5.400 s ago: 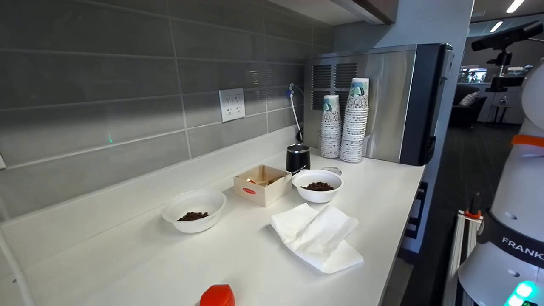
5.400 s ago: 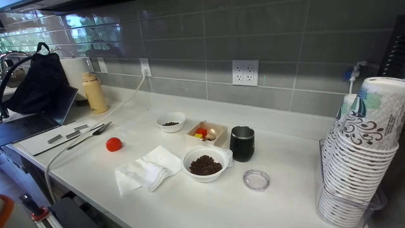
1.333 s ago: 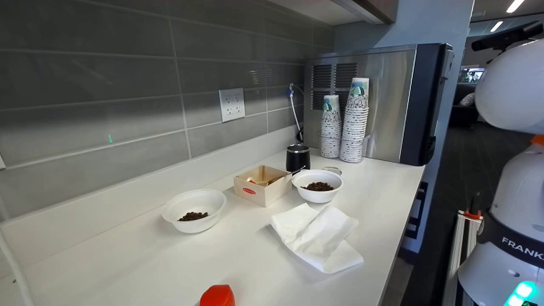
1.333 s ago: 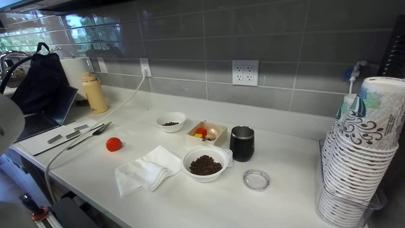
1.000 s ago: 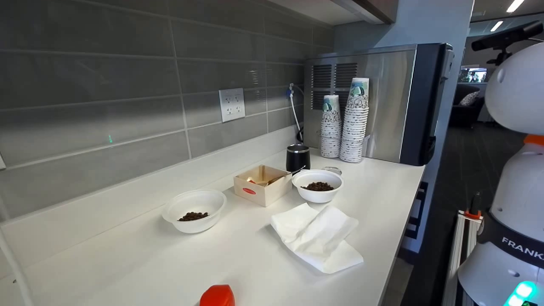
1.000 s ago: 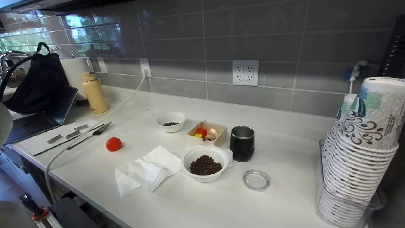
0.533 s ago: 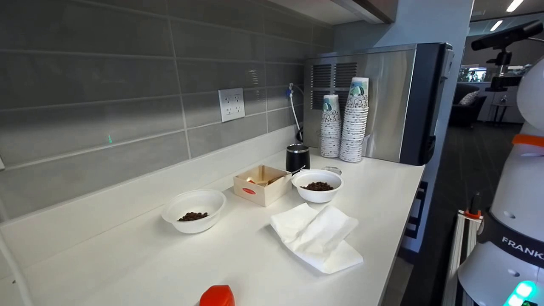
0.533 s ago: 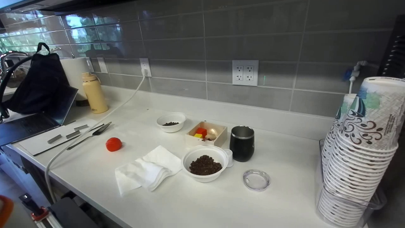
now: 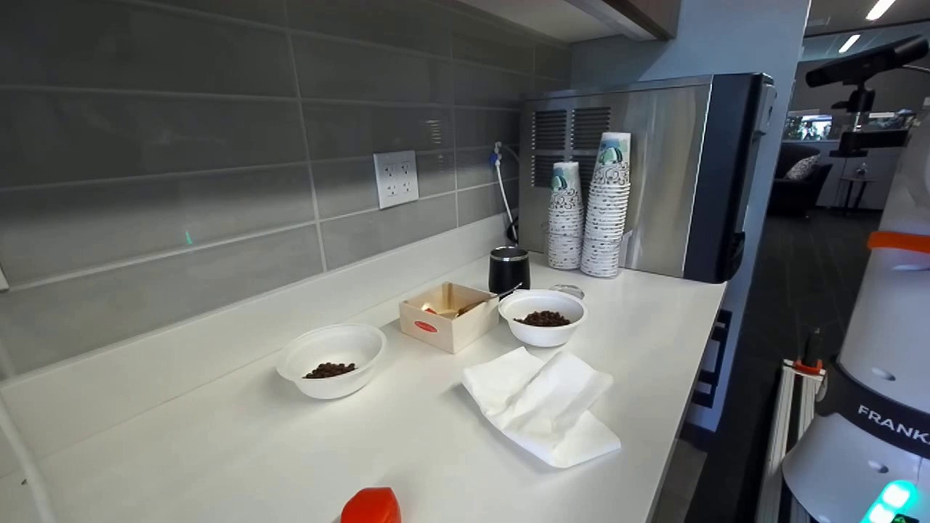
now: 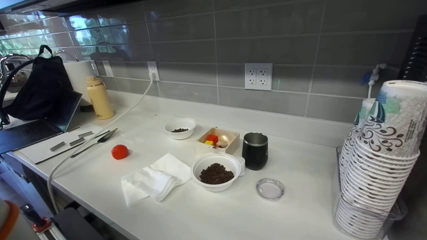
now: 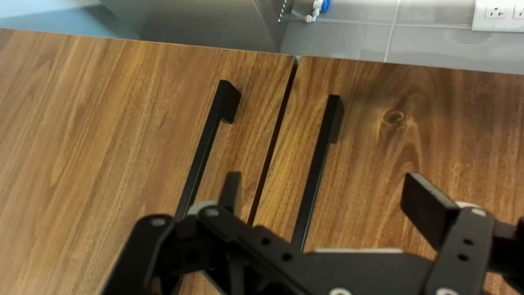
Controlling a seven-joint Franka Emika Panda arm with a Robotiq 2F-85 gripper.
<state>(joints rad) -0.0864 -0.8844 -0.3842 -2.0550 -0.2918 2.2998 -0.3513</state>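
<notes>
While the things on the tabletop [image 10: 300, 213] lie as they did a second ago, the robot arm [image 9: 890, 319] has swung its rounded white part away from the tabletop in both exterior views, leaving the tool [image 11: 323, 186] visible only in the wrist view; as I judge it, nothing on that surface is involved yet. Left to right in the wrist view, one wooden door [image 11: 102, 135] lies behind and past the tool's left finger, its black handle [image 11: 203, 151] just outside that finger; the fingers stand well apart with nothing held; and a second black handle [image 11: 315, 176], on a second door [image 11: 430, 98], lines up with the space between them, though how far ahead I cannot tell. That makes two doors and two handles. Beyond the tool, past the doors' edge, are one steel machine [image 11: 204, 24] and one wall outlet [image 11: 497, 16]. Away from the tool, an exterior view shows, left to right, one backpack [image 10: 41, 90], one laptop [image 10: 36, 131], one yellow bottle [image 10: 99, 100], one red object [image 10: 119, 152], one napkin [image 10: 155, 180], two white bowls [image 10: 181, 136], one wooden box [image 10: 234, 141], one black tumbler [image 10: 254, 153], one clear lid [image 10: 270, 189] and two stacks of paper cups [image 10: 377, 186].
</notes>
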